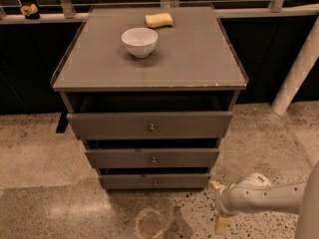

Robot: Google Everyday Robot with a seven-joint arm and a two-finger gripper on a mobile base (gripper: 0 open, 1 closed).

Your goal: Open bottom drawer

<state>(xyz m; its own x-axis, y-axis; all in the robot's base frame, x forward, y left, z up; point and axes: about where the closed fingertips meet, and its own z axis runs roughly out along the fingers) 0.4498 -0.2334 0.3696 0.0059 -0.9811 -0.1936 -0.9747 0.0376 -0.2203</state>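
Note:
The grey-brown cabinet has three drawer fronts. The bottom drawer (pixel 129 181) is the lowest and slimmest, with a tiny round metal knob (pixel 155 183) at its centre. It stands out a little less than the two fronts above it. My gripper (pixel 219 205) hangs low over the floor, just right of the bottom drawer's right end, on a white arm that enters from the right. Its two yellowish fingertips (pixel 216 185) stand apart with nothing between them. It touches no drawer.
A white bowl (pixel 139 41) and a yellow sponge (pixel 159 20) sit on the cabinet top (pixel 199 59). A round drain cover (pixel 150 224) lies in the speckled floor in front of the cabinet. A white post (pixel 296 73) leans at the right. A dark railing runs behind.

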